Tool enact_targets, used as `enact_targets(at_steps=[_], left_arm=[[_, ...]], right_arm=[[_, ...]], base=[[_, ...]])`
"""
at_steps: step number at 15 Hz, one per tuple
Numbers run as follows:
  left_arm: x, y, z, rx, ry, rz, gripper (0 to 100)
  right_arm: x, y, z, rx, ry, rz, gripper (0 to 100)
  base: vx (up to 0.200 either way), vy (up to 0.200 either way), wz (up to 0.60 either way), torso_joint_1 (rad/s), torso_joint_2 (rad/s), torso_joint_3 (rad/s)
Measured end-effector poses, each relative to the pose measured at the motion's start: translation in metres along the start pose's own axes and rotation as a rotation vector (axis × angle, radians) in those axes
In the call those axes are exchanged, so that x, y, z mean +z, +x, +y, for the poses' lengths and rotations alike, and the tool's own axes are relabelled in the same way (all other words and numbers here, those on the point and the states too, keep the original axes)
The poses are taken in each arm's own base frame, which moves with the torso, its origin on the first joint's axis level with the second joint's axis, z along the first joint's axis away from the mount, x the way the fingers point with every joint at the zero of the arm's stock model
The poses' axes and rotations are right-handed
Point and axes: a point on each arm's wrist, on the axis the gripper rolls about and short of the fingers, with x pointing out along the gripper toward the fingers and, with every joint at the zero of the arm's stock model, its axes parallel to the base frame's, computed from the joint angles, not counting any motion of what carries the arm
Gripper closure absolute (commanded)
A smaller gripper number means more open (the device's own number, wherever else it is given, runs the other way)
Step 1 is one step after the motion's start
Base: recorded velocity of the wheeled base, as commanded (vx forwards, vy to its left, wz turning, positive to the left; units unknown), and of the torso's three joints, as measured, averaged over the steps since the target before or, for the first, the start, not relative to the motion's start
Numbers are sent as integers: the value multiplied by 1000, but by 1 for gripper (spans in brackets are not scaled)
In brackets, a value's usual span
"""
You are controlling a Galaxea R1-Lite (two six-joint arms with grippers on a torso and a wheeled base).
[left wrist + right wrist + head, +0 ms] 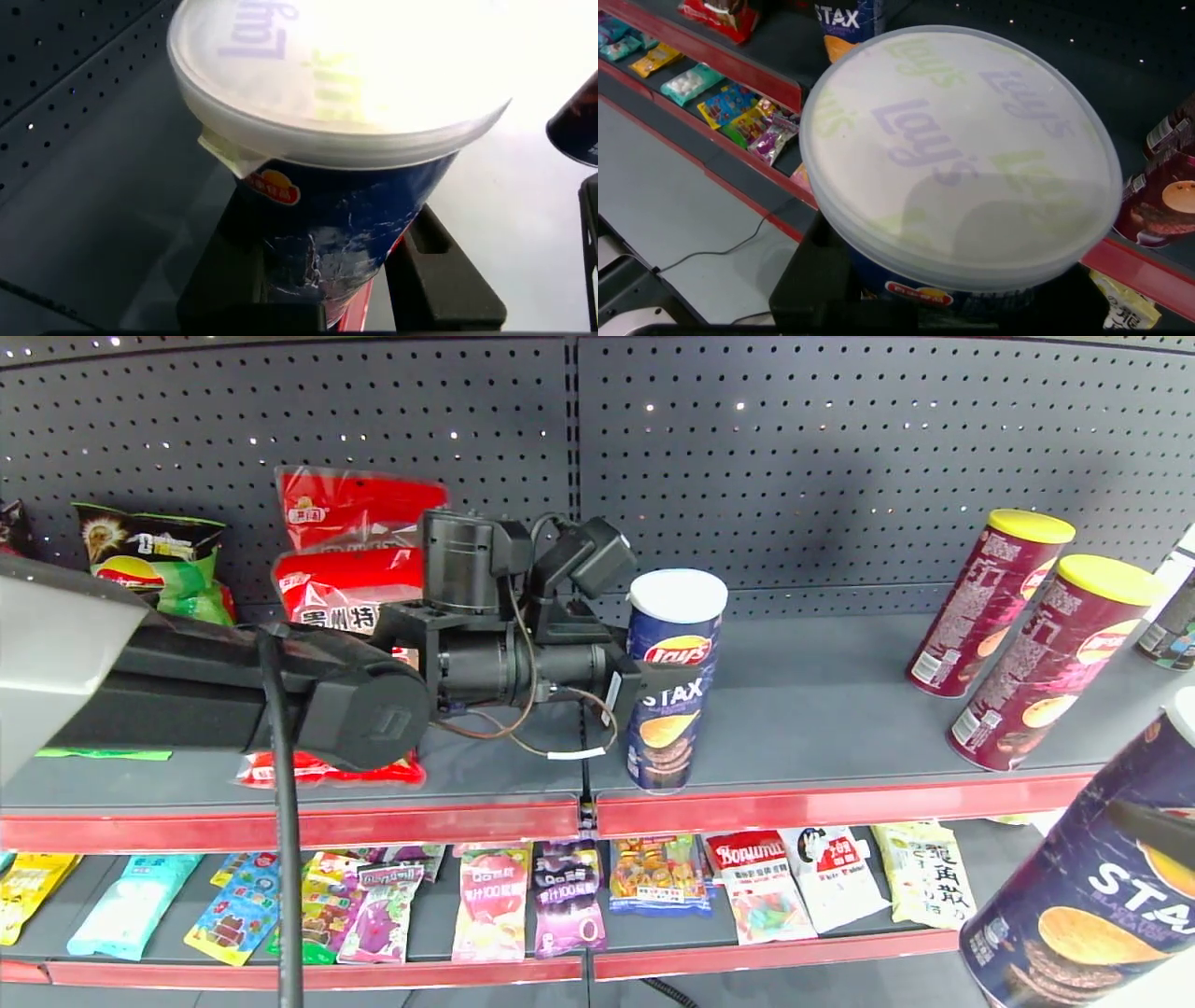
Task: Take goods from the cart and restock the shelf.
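- Closest: held can (1092,896), blue, right gripper (948,303) clamped round its body, out in front of the top shelf (822,709) and below its red edge.
- shelf can (674,681), blue, upright on the top shelf just behind the red edge; left gripper (327,280) closed against its sides.
- maroon cans (990,602), two, on the top shelf toward its right end.
- red bags (350,551) at the top shelf's back, left part.

Two blue chip cans (677,681) were counted, and two maroon cans (990,602) with yellow lids. At least two red bags (345,588) were made out, the rest being hidden by an arm, and one green bag (154,565). Some eleven small sachets (490,905) were counted, though overlaps left that figure uncertain.
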Motion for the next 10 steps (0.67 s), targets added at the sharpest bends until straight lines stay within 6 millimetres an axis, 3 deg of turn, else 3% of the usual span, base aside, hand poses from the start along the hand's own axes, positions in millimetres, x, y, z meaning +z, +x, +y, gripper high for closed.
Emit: enact_targets(at_steps=[3, 4, 10], left_arm=[[-1, 0, 2, 6, 8, -14, 100], [-1, 1, 2, 7, 11, -17, 0], [-4, 4, 4, 17, 10, -19, 0]], right_arm=[[0, 0, 0, 1, 0, 1, 100], [0, 0, 0, 1, 0, 1, 100], [0, 0, 0, 2, -1, -1, 100]], base=[[0, 0, 0, 0, 0, 0], [0, 0, 0, 0, 0, 0], [0, 0, 0, 0, 0, 0]])
